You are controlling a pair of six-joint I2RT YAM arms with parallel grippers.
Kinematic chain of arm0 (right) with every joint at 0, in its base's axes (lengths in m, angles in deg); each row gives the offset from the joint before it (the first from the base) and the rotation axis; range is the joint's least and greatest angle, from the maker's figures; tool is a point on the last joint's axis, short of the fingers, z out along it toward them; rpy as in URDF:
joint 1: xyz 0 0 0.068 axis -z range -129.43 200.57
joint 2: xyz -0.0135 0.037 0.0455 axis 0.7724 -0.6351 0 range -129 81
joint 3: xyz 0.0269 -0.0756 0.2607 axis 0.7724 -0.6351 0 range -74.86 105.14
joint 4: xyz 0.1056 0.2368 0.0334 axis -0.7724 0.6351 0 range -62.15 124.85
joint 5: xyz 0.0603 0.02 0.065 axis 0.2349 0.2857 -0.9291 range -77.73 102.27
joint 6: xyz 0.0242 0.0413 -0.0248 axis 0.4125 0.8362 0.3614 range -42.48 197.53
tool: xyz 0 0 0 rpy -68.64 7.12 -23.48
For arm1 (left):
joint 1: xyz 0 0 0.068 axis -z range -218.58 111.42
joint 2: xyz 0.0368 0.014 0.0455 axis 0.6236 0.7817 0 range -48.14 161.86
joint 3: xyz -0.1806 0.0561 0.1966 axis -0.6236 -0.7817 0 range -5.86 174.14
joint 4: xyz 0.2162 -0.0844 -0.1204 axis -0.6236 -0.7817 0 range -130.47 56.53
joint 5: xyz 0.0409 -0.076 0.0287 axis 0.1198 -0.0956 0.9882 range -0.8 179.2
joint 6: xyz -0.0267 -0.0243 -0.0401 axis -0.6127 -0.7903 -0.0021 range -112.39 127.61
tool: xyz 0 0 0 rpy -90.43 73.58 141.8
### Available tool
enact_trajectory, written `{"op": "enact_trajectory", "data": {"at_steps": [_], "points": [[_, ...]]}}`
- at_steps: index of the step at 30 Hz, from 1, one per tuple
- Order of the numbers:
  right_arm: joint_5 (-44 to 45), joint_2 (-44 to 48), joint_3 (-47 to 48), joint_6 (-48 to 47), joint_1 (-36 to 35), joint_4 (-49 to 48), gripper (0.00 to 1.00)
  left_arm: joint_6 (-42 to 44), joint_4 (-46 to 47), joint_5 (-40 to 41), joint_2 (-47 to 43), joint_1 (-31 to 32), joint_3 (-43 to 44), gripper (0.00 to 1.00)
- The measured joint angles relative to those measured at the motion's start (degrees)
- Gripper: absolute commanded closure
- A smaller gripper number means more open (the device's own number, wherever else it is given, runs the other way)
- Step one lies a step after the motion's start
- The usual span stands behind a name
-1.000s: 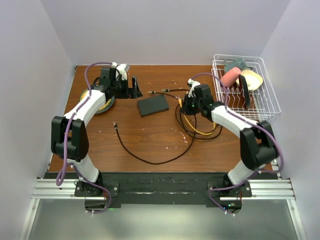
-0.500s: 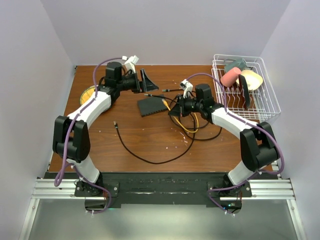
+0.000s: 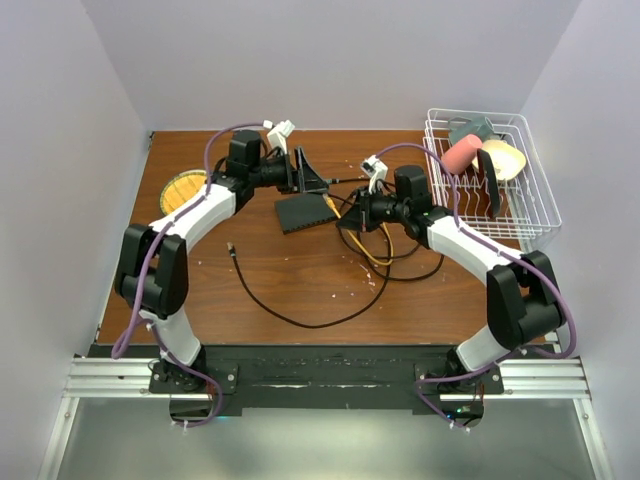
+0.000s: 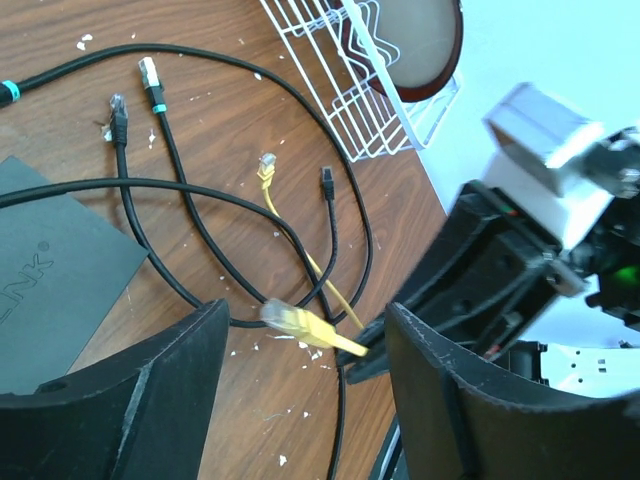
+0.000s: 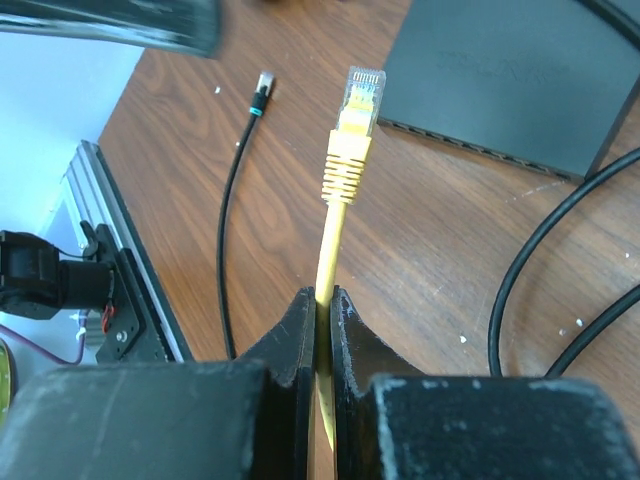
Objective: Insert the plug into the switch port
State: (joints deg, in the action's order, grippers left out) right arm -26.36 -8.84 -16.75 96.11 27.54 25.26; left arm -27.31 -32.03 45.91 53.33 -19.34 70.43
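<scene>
The switch [image 3: 305,211] is a flat dark grey box on the wooden table, and also shows in the left wrist view [image 4: 50,290]. Its port row [image 5: 480,140] runs along the edge facing my right gripper. My right gripper [image 3: 347,215] [image 5: 322,295] is shut on the yellow cable just behind the yellow plug [image 5: 358,100]. It holds the plug above the table, right of the switch, pointing to the left of the port edge. The plug also shows in the left wrist view [image 4: 292,322]. My left gripper [image 3: 312,178] [image 4: 305,312] is open and empty, hovering behind the switch.
Several black cables with plugs [image 4: 150,80] loop on the table right of the switch. One black cable [image 3: 290,310] curves across the front, its plug [image 5: 262,82] lying free. A white wire rack [image 3: 530,200] stands at the back right. A yellow plate [image 3: 180,188] lies at the back left.
My left arm has swung right from the back left corner to behind the switch. My right gripper has carried the yellow plug up and left towards the switch.
</scene>
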Motion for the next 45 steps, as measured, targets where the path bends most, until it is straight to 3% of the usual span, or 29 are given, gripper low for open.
{"op": "enact_trajectory", "data": {"at_steps": [5,10,13,14,15,17,18,19,21,22,25,31,41,45], "points": [[-0.15,0.90,0.00,-0.02,0.00,-0.07,1.00,-0.52,0.31,0.26,1.36,0.37,0.13,0.36],[-0.15,0.98,0.00,0.00,-0.02,-0.04,1.00,-1.55,0.68,0.26,3.54,1.70,0.76,0.49],[-0.15,1.01,0.00,0.02,-0.02,-0.07,1.00,-2.16,0.81,0.17,4.15,2.38,0.85,0.75],[-0.15,1.01,0.00,0.02,-0.02,-0.07,1.00,-2.36,1.03,0.11,4.28,2.58,0.85,0.92],[-0.17,1.05,0.00,0.02,-0.02,-0.04,0.99,-2.51,1.31,0.04,4.42,2.69,0.87,0.98],[0.11,1.14,-0.17,0.02,-0.04,0.52,0.94,-4.15,2.36,-0.94,4.61,2.69,1.09,1.00],[0.15,1.09,-0.31,0.02,-0.13,0.63,0.91,-4.63,2.84,-1.40,4.61,2.73,1.20,1.00],[0.24,1.11,-0.31,0.00,-0.13,0.83,0.77,-5.07,3.37,-1.51,4.59,2.91,1.22,1.00],[0.79,1.42,-0.24,-0.17,-0.11,1.42,0.58,-6.21,3.89,-1.25,4.61,3.06,1.22,1.00],[1.79,1.57,-0.09,-0.50,-0.24,2.03,0.43,-6.60,3.98,-0.63,4.61,3.06,1.20,1.00],[6.75,2.69,1.09,-2.49,-1.84,5.38,0.31,-7.80,3.56,2.08,4.57,3.08,0.96,1.00],[24.26,6.14,5.97,-6.93,-9.09,10.82,0.30,-9.99,-2.03,11.34,3.04,3.85,0.85,1.00],[45.79,4.42,7.87,-10.86,-18.75,12.96,0.50,-13.57,-5.95,18.88,-0.96,4.85,0.68,1.00],[50.51,2.75,7.87,-11.10,-20.96,12.81,0.53,-14.14,-5.90,19.10,-1.09,4.96,0.68,1.00]]}}
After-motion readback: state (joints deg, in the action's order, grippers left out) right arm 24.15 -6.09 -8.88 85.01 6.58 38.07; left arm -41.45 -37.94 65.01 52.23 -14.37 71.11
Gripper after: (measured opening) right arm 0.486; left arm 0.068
